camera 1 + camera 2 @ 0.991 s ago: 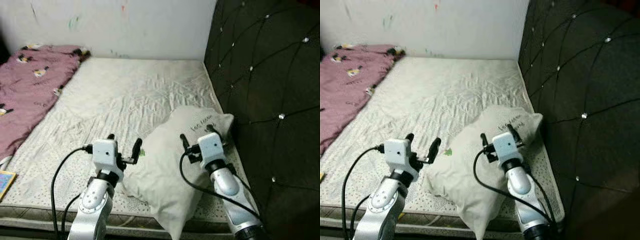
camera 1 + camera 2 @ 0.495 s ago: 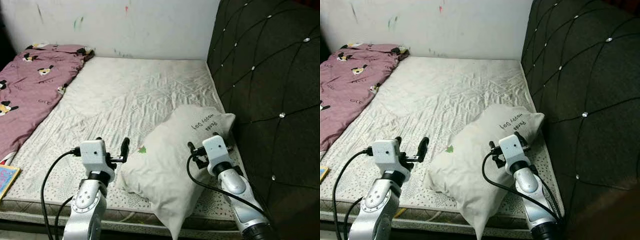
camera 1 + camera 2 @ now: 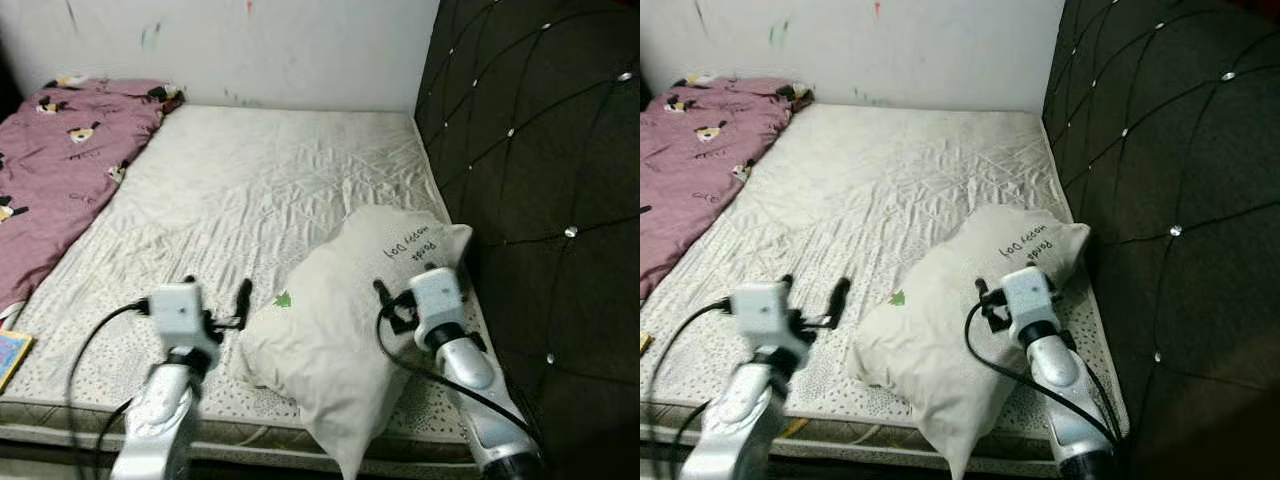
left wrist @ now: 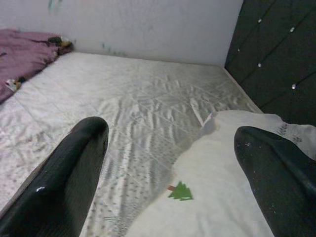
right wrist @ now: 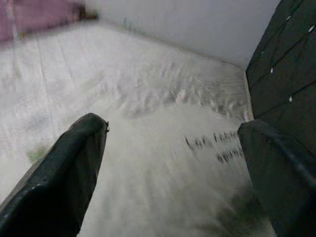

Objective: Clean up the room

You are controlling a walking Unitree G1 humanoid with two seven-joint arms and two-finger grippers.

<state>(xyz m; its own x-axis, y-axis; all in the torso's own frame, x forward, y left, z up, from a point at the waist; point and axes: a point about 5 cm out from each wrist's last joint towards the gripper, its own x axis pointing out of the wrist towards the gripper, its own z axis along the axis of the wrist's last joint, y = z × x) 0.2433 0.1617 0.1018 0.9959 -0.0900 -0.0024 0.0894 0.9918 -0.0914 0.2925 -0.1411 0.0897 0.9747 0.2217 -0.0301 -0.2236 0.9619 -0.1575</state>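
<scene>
Left eye view | left pincer (image 3: 215, 295) wide beside pillow (image 3: 340, 330) | right pincer (image 3: 405, 280) wide over pillow

Left hand (image 3: 215, 300) and its arm are motion-blurred in the head views. Right wrist view is smeared; the lettering on the pillow (image 5: 163, 163) ahead of the right hand (image 3: 402, 292) can't be read. Blue item (image 3: 10, 355) far outboard of the left hand is cut by the frame edge.
</scene>
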